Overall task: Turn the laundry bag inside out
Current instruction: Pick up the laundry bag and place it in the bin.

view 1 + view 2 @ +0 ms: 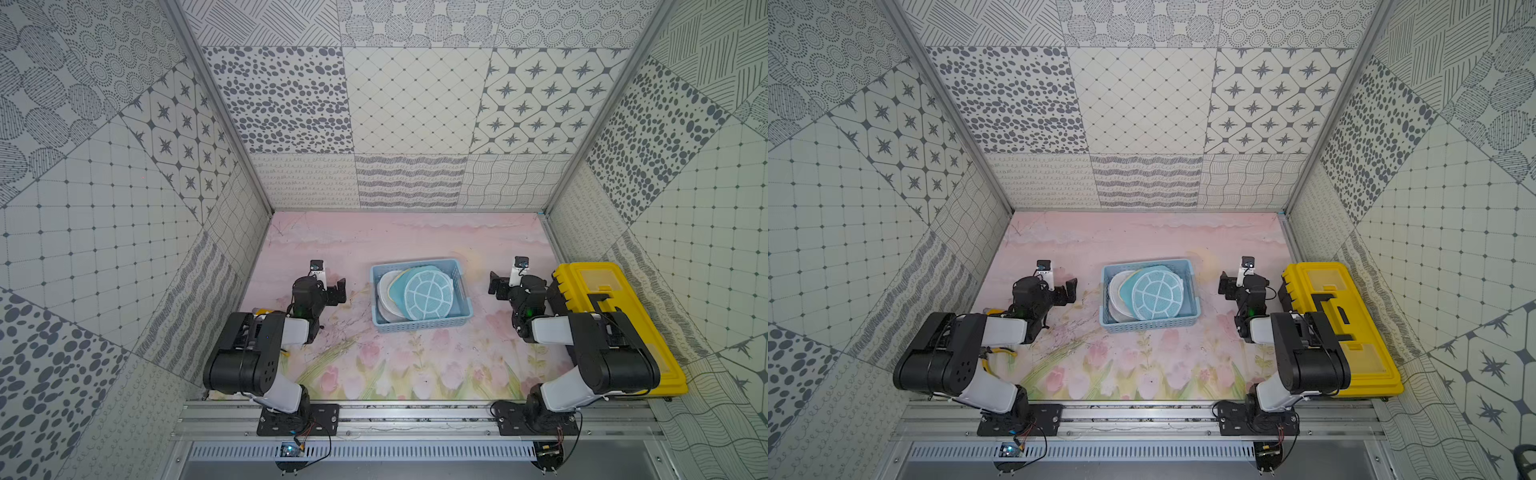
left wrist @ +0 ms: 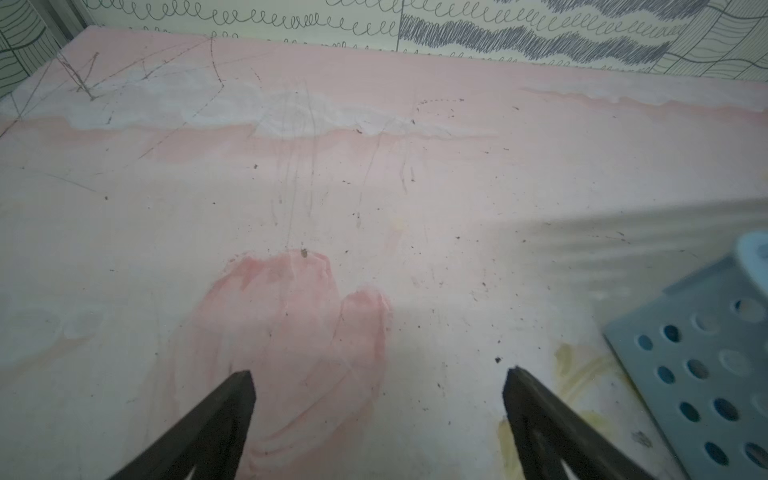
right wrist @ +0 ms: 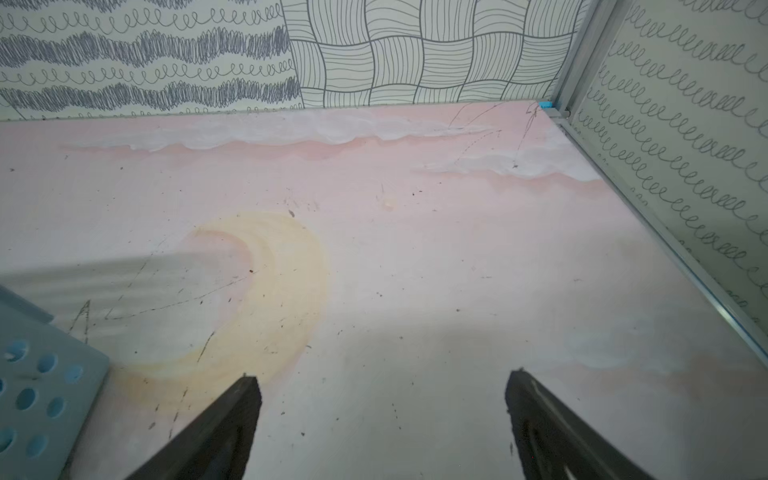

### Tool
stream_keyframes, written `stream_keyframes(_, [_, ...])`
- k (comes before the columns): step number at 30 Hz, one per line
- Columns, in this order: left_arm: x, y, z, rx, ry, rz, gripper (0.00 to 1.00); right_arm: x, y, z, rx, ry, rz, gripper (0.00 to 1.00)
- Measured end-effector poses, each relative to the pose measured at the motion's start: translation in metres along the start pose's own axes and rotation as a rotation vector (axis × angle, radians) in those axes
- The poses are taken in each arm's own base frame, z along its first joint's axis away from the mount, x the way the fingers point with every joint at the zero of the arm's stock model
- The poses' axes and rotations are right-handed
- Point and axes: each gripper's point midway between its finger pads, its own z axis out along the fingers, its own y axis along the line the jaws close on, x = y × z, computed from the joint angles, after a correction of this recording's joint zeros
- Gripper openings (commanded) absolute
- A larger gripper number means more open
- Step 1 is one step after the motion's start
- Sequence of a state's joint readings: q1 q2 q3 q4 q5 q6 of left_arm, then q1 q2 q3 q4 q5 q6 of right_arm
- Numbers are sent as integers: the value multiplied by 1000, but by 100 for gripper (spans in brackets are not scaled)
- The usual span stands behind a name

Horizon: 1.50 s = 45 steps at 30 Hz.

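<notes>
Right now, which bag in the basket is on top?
The round mesh bag with white ribs: it overlaps the plain teal bag, which covers the white bags beneath.

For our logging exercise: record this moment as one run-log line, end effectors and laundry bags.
left end effector: open, empty | right end effector: open, empty | laundry bags: stacked in blue basket | task: not started

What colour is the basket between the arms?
The basket is light blue with perforated walls, seen best in a top view.
</notes>
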<state>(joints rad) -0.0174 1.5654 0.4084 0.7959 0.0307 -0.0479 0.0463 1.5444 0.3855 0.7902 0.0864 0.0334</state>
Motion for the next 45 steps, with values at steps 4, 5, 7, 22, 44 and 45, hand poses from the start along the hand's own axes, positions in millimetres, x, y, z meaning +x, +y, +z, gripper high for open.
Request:
stream_keyframes(4, [0,0,0,0,0,0,99,0,0,0,0,0,0,97])
stream_keyframes(5, [0,0,0,0,0,0,99,0,0,0,0,0,0,97])
stream_keyframes(7, [0,0,0,0,0,0,99,0,0,0,0,0,0,97])
stream_keyframes(22, [0,0,0,0,0,-1,99,0,0,0,0,0,0,97])
stream_keyframes(44, [-124,5,-32,-47,-153,-288,99,-95,-14,-35,363,-54,209,97])
stream_keyframes(45, [-125,7,-35,-60,-137,-359,99,-89,-19,-36,382,-31,260,97])
